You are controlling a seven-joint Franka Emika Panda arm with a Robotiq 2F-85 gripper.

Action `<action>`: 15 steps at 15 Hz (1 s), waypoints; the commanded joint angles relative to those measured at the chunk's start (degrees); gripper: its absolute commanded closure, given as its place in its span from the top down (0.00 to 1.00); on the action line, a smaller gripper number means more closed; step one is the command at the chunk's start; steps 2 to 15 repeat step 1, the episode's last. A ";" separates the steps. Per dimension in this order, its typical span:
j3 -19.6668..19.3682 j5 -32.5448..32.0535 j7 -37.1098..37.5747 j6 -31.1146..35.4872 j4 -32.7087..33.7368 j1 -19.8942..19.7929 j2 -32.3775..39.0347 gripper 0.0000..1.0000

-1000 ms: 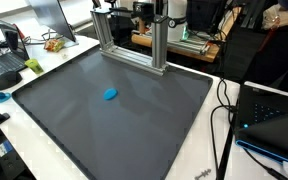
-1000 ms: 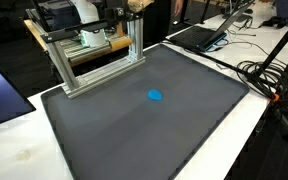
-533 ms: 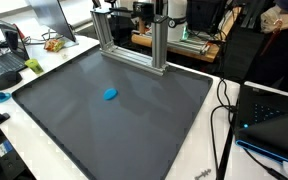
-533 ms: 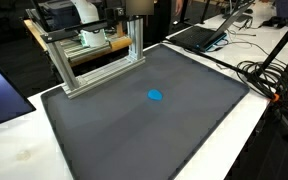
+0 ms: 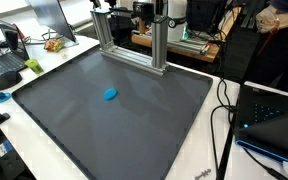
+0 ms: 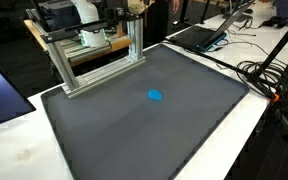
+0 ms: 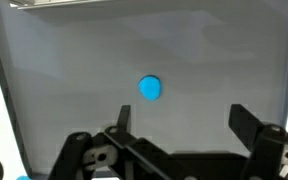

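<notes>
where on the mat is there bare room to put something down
Most of the mat is bare: the wide stretch from the blue blob to the near edge, and a strip between blob and frame. Crowded beyond the mat: cables and a laptop along one side.

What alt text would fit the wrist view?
An open gripper hangs over a small round blue lump without touching it. The lump lies alone on a dark grey mat that fills most of the view.
</notes>
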 commanded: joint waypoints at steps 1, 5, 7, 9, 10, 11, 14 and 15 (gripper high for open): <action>-0.21 0.03 -0.04 -0.34 0.32 0.17 0.04 1.00; -0.21 0.03 -0.04 -0.34 0.32 0.17 0.04 1.00; -0.21 0.03 -0.04 -0.34 0.32 0.17 0.04 1.00; -0.21 0.03 -0.04 -0.34 0.32 0.17 0.04 1.00; -0.21 0.03 -0.04 -0.34 0.32 0.17 0.04 1.00; -0.21 0.03 -0.04 -0.34 0.32 0.17 0.04 1.00; -0.21 0.03 -0.04 -0.34 0.32 0.17 0.04 1.00; -0.21 0.03 -0.04 -0.34 0.32 0.17 0.04 1.00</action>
